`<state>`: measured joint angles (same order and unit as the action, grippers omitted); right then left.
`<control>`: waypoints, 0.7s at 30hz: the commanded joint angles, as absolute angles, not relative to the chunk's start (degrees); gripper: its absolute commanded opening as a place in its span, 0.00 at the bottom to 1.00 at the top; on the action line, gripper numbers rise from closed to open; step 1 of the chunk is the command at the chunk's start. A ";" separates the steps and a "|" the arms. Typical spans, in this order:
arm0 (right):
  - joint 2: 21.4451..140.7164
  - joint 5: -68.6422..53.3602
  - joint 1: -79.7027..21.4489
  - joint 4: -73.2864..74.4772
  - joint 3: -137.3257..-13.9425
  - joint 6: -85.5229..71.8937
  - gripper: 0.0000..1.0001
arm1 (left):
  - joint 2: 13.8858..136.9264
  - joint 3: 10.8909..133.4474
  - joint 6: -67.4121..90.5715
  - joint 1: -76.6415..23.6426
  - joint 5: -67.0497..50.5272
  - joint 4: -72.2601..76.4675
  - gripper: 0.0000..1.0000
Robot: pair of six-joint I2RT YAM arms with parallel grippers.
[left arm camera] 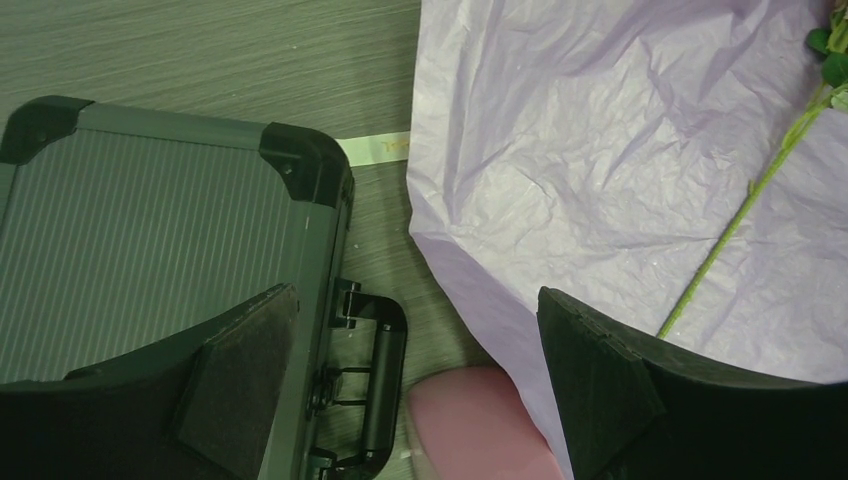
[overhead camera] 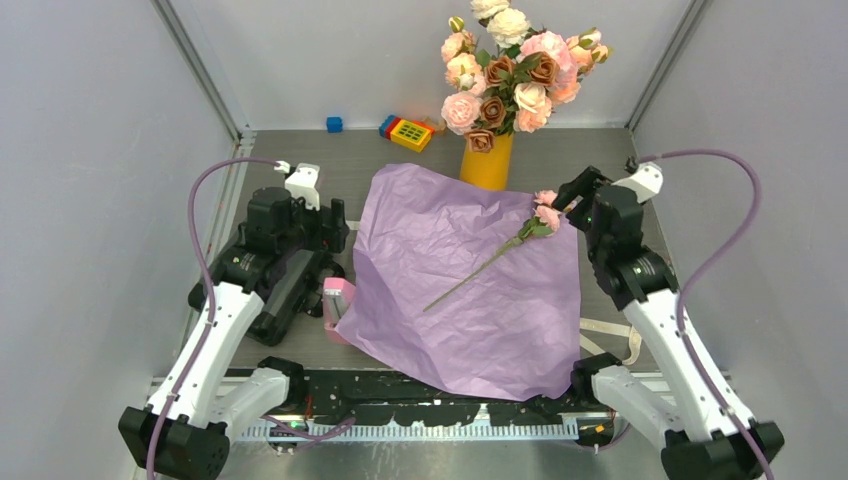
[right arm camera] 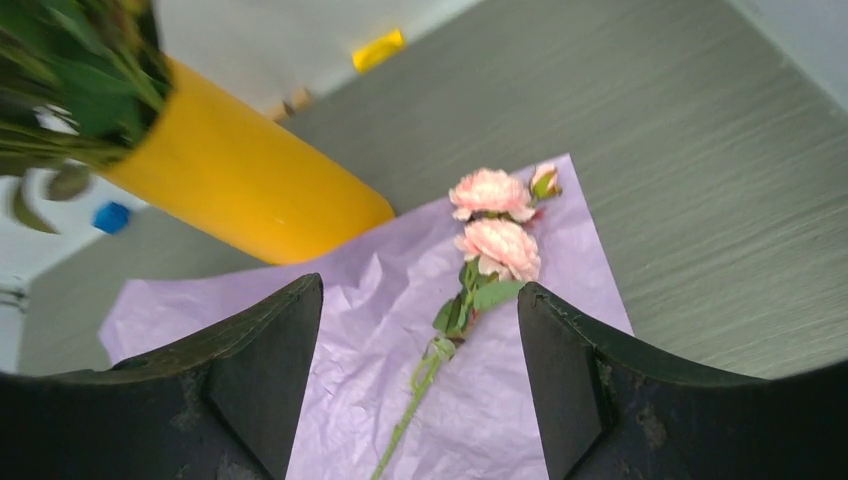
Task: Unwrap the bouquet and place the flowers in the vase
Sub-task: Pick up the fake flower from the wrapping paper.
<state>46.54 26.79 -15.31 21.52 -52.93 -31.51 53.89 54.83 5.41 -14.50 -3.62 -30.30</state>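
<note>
Since the lilac paper (overhead camera: 470, 300) lies flat and the yellow vase (overhead camera: 486, 165) at its far edge looks packed, only one pink rose stem (overhead camera: 487, 262) is left on the paper, so the wide-spread, empty right gripper (right arm camera: 420, 385) just beside it needs to pinch it, left gripper (left arm camera: 415, 375) spread too.

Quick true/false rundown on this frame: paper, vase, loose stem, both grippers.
1. The purple paper lies spread open on the table. True.
2. The vase is empty. False: it holds a bunch of roses.
3. One pink-rose stem lies on the paper. True.
4. The right gripper is shut on that stem. False: it is open, and the stem lies ungripped on the paper.
5. The left gripper is above the vase. False: it is open, by the black case left of the paper.
</note>
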 commanded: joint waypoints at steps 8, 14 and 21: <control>66.58 4.14 2.11 12.71 -50.62 -44.91 0.77 | 53.60 55.37 3.87 -14.24 -1.05 -29.09 0.92; 76.50 -0.20 4.11 10.59 -51.16 -46.00 0.76 | 53.82 55.53 3.78 -14.24 -1.04 -29.17 0.92; 78.76 -2.55 3.54 5.98 -46.37 -49.85 0.74 | 54.37 55.72 3.78 -14.24 -1.75 -29.27 0.92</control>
<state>78.76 0.43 3.97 11.35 -48.29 -46.26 54.24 54.83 4.23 -14.50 -1.52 -30.50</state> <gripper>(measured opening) 0.743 0.922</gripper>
